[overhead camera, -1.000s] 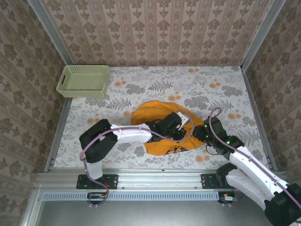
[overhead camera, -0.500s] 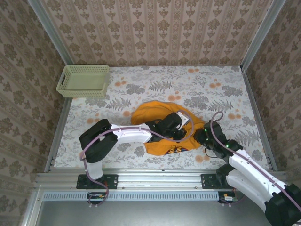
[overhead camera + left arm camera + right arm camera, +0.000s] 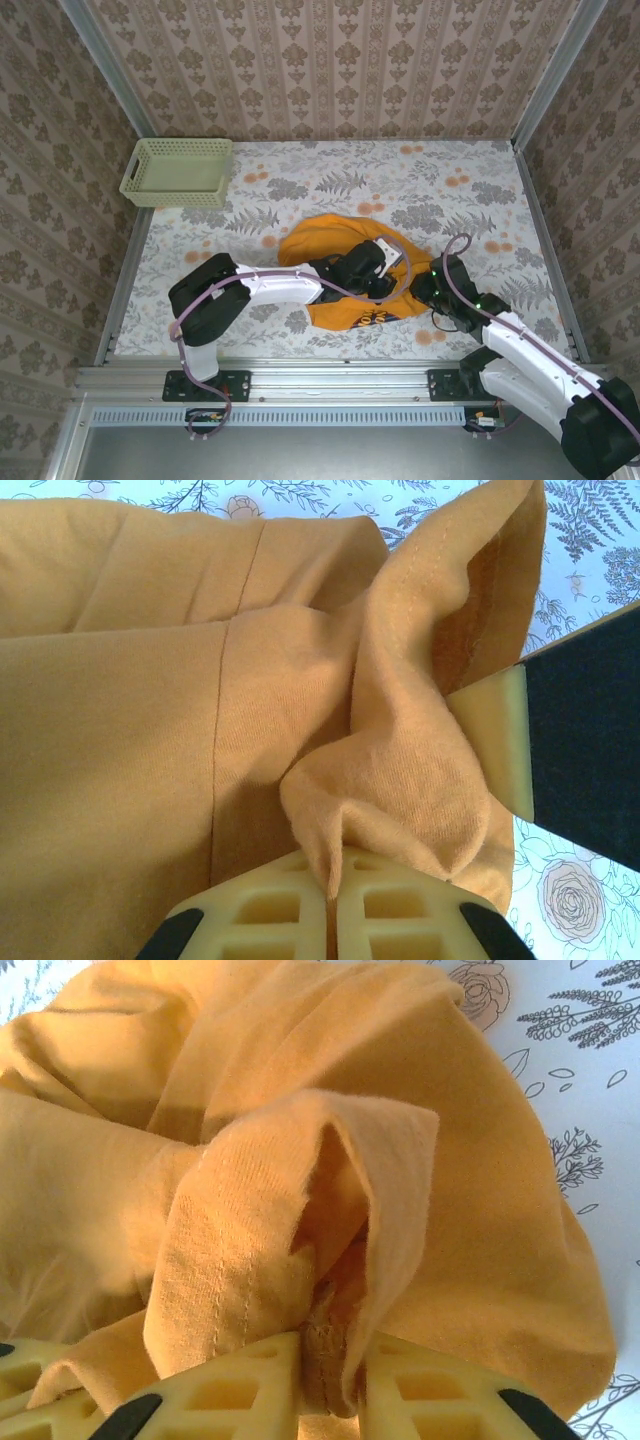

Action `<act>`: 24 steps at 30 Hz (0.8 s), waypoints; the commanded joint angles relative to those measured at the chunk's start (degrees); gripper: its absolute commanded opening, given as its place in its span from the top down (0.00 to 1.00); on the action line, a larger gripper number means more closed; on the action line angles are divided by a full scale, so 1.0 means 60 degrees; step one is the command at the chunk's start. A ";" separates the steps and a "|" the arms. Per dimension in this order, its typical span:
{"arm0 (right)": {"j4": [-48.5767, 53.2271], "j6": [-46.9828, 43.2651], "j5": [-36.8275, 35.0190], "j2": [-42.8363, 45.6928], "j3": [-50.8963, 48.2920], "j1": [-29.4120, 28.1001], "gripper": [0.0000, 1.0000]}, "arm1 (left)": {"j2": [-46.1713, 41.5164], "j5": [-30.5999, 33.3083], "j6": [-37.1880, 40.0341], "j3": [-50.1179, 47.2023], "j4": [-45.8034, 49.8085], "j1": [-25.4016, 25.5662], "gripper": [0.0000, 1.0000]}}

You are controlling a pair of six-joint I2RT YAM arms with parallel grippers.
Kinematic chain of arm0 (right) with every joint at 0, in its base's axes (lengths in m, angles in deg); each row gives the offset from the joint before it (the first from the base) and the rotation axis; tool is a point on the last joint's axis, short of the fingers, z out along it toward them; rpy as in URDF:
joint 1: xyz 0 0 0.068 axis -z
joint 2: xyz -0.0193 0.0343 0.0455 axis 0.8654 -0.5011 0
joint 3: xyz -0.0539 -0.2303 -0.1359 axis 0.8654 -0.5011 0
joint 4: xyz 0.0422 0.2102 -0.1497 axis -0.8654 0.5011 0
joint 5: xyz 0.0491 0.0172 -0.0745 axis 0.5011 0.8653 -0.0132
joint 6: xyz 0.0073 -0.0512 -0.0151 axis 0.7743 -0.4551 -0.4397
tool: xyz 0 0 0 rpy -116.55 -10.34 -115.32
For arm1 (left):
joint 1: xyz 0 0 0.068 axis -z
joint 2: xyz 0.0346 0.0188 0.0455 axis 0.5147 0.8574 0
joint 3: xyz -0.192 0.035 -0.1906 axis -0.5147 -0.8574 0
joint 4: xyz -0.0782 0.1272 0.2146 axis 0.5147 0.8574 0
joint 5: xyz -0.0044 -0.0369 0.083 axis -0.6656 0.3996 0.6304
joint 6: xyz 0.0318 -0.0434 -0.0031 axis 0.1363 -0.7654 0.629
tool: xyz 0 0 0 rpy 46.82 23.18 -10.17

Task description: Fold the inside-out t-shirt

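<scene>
The inside-out t-shirt (image 3: 325,245) lies crumpled in an orange heap at the middle of the table, with dark lettering (image 3: 375,317) showing at its near edge. My left gripper (image 3: 385,262) rests on the heap's right side. In the left wrist view its jaws (image 3: 333,865) are shut on a thin fold of the orange fabric (image 3: 150,730). My right gripper (image 3: 425,287) meets the shirt's right edge. In the right wrist view it (image 3: 330,1345) is shut on a bunched hem of the cloth (image 3: 480,1220). The two grippers sit close together.
A pale green mesh basket (image 3: 178,172) stands at the back left corner. The floral table cover (image 3: 450,190) shows bare behind and to the right of the shirt. Patterned walls close in the back and both sides.
My right gripper has closed its jaws onto the shirt's right edge, and its arm shifted slightly. The left gripper keeps its hold and has not moved.
</scene>
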 commanded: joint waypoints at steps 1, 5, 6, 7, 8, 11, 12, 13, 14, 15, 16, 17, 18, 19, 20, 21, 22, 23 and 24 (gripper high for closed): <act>0.1331 -0.0014 -0.0871 -0.0056 0.0573 -0.0078 0.86 | -0.0329 0.0136 -0.0234 -0.0139 -0.0070 -0.0086 0.90; 0.2617 -0.0163 -0.1682 0.0082 0.0965 -0.0085 0.98 | -0.0337 0.0235 -0.0377 -0.0274 -0.0157 -0.0221 0.84; 0.2803 -0.0192 -0.1782 0.0147 0.1014 -0.0093 1.00 | -0.0350 0.0261 -0.0412 -0.0322 -0.0186 -0.0244 0.81; 0.3033 -0.0226 -0.1920 0.0220 0.1100 -0.0089 1.00 | -0.0363 0.0281 -0.0437 -0.0369 -0.0219 -0.0273 0.79; 0.3273 -0.0269 -0.2042 0.0307 0.1206 -0.0087 1.00 | -0.0378 0.0307 -0.0480 -0.0435 -0.0267 -0.0316 0.78; 0.4090 -0.0371 -0.2496 0.0352 0.1533 -0.0100 1.00 | -0.0378 0.0367 -0.0584 -0.0565 -0.0317 -0.0419 0.75; 0.4335 -0.0386 -0.2634 0.0326 0.1633 -0.0099 1.00 | -0.0359 0.0368 -0.0624 -0.0588 -0.0331 -0.0445 0.74; 0.4603 -0.0387 -0.2830 0.0278 0.1739 -0.0105 1.00 | -0.0367 0.0368 -0.0638 -0.0640 -0.0367 -0.0474 0.73; 0.4854 -0.0366 -0.3012 0.0209 0.1844 -0.0100 1.00 | -0.0367 0.0340 -0.0669 -0.0687 -0.0413 -0.0497 0.72; 0.5014 -0.0373 -0.3112 0.0166 0.1908 -0.0100 1.00 | -0.0357 0.0311 -0.0680 -0.0708 -0.0441 -0.0502 0.72; 0.5149 -0.0365 -0.3228 0.0097 0.1970 -0.0100 1.00 | -0.0381 0.0309 -0.0683 -0.0742 -0.0465 -0.0522 0.71; 0.5218 -0.0355 -0.3321 0.0016 0.1998 -0.0100 1.00 | -0.0381 0.0296 -0.0681 -0.0750 -0.0472 -0.0525 0.70; 0.5247 -0.0348 -0.3380 -0.0050 0.2022 -0.0094 1.00 | -0.0374 0.0287 -0.0687 -0.0752 -0.0495 -0.0518 0.69; 0.5265 -0.0337 -0.3439 -0.0183 0.2040 -0.0104 1.00 | -0.0359 0.0256 -0.0676 -0.0757 -0.0514 -0.0512 0.68; 0.5272 -0.0302 -0.3463 -0.0315 0.2058 -0.0099 1.00 | -0.0330 0.0236 -0.0672 -0.0745 -0.0511 -0.0512 0.68; 0.5253 -0.0301 -0.3470 -0.0428 0.2075 -0.0093 1.00 | -0.0303 0.0245 -0.0649 -0.0733 -0.0459 -0.0512 0.67; 0.5208 -0.0325 -0.3453 -0.0559 0.2099 -0.0099 1.00 | -0.0268 0.0266 -0.0633 -0.0710 -0.0401 -0.0505 0.66; 0.5160 -0.0367 -0.3423 -0.0645 0.2130 -0.0100 1.00 | -0.0239 0.0305 -0.0635 -0.0736 -0.0374 -0.0512 0.65; 0.5132 -0.0395 -0.3386 -0.0662 0.2134 -0.0091 1.00 | -0.0228 0.0330 -0.0640 -0.0783 -0.0363 -0.0524 0.64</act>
